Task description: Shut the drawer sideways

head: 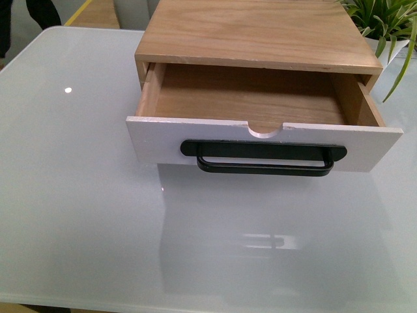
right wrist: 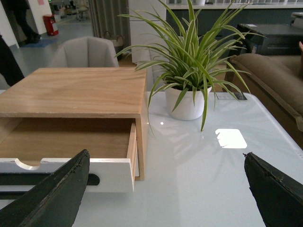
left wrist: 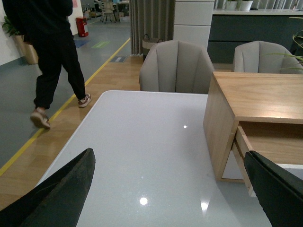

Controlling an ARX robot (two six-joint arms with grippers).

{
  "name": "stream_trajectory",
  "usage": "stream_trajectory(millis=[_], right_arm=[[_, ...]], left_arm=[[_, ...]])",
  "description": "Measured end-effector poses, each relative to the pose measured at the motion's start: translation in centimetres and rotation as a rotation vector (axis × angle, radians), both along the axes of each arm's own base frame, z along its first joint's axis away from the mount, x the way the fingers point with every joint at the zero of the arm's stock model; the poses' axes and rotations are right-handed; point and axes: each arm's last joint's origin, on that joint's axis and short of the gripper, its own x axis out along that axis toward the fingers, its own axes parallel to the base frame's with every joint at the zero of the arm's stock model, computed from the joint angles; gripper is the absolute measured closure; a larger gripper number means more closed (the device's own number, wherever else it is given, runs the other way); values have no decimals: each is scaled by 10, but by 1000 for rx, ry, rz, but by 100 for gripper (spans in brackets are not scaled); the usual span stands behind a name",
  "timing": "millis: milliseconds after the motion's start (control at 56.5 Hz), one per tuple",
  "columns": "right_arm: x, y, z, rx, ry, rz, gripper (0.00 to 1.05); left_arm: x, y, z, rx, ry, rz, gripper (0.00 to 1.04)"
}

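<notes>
**Pre-contact check before the closing push**

Starting at left: found left end effector (left wrist: 168, 158) released, fingers (left wrist: 61, 189) spread wide, gripping nothing, hovering over bare tabletop (left wrist: 132, 142) near the left flank of the wooden housing (left wrist: 220, 127). Saw neither arm in front view. Located drawer (head: 260, 98) across centre of front view, pulled well out of housing toward the lower frame, empty inside. Noted white front panel (head: 156, 140) looking slightly skewed, right end sitting lower in frame than left. Noted black bar handle (head: 264, 158) and half-round notch (head: 264, 130) at panel's middle. Logged potted plant (head: 384, 23) in upper right corner, close beside housing. Found right end effector (right wrist: 165, 158) equally released and empty, off the drawer's right end.

Judged step in hand: approach, no contact made yet. Lay the side of one finger flat on the panel near its middle, just above the handle; avoid off-centre pushing, liable to rack and jam it. Push straight back into the housing, slowly. Expect housing to slide on the glossy top; brace it from behind if reachable. Keep right arm clear of the leaves.
</notes>
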Motion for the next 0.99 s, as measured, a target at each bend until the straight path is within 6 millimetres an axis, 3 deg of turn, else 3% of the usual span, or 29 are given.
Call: stream_trajectory(millis=[814, 867, 938, 991], right_arm=[[0, 0, 0, 0, 0, 0, 9], [0, 0, -1, -5, 29, 16, 9], [2, 2, -3, -53, 248, 97, 9], [7, 3, -4, -91, 327, 130, 9]], left_arm=[[0, 0, 0, 0, 0, -1, 9], [0, 0, -1, 4, 141, -88, 9], [3, 0, -1, -32, 406, -216, 9], [6, -1, -2, -42, 477, -262, 9]])
